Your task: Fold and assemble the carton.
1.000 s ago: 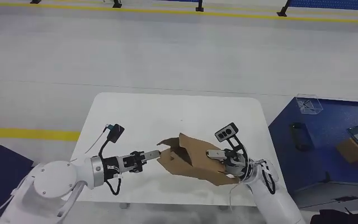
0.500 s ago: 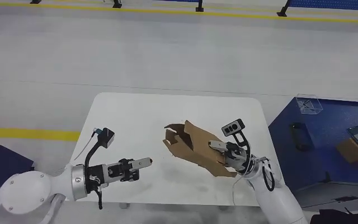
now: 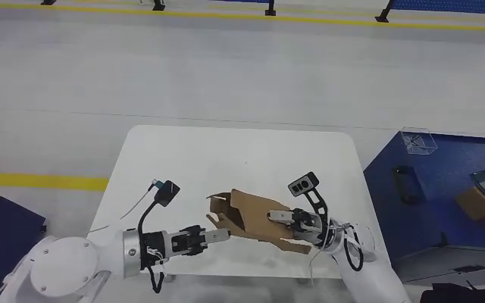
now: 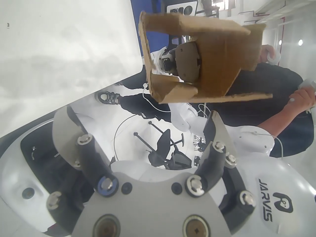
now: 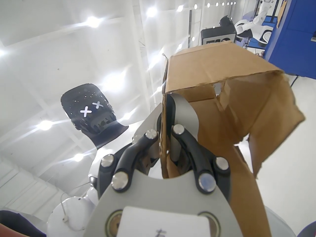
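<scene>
Clamping carton [image 3: 250, 216] wall between fingers of right gripper [image 5: 168, 107], aloft and tilted over near edge of bench [image 3: 227, 159]. Holding left gripper [image 4: 140, 124] just beside carton's open flapped end, fingers spread wide, empty

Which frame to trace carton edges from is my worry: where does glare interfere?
Right wrist view: ceiling lights flare into streaks beside the carton, clamped in the right gripper; left wrist view: the table glares white; top view: even light, no glare on the carton.
</scene>
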Controlling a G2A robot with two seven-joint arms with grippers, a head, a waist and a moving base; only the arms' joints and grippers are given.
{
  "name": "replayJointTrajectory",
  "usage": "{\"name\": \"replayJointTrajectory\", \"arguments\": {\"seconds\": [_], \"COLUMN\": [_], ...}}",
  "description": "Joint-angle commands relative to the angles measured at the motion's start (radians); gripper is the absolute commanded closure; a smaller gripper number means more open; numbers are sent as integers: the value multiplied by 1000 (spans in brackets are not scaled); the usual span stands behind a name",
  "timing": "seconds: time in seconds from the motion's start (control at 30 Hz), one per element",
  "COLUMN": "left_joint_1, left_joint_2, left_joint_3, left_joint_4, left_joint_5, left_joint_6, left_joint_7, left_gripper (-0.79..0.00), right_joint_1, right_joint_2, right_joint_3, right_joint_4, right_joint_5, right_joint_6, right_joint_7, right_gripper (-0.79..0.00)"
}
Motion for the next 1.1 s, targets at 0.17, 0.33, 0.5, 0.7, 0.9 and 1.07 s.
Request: {"name": "replayJointTrajectory", "arguments": {"seconds": [0.17, 0.33, 0.5, 0.7, 0.9, 1.07], "left_joint_1": [-39, -53, -68, -75, -58, 7], "left_joint_2": [-2, -1, -3, -6, -3, 2], "left_joint_3": [55, 90, 125, 147, 84, -50], "left_joint_4": [9, 20, 27, 26, 30, 39], "left_joint_5": [29, 56, 72, 66, 23, -79], "left_joint_6": [35, 65, 74, 63, 54, 6], "left_joint_7": [9, -2, 7, 33, 65, 96], "left_gripper": [-785, -785, -785, -785, -785, -785], "right_joint_1": [-5, -4, -7, -13, -13, -19], "right_joint_2": [-2, -3, -3, -4, -4, -10], "right_joint_3": [-13, -14, -14, -15, -15, 4], "right_joint_4": [4, -5, -9, -12, -12, -3], "right_joint_5": [-31, -44, -47, -47, -47, 88], "right_joint_6": [-12, -17, -19, -13, -13, 27], "right_joint_7": [2, 4, 1, -3, -3, -59], "right_gripper": [0, 0, 0, 0, 0, 0]}}
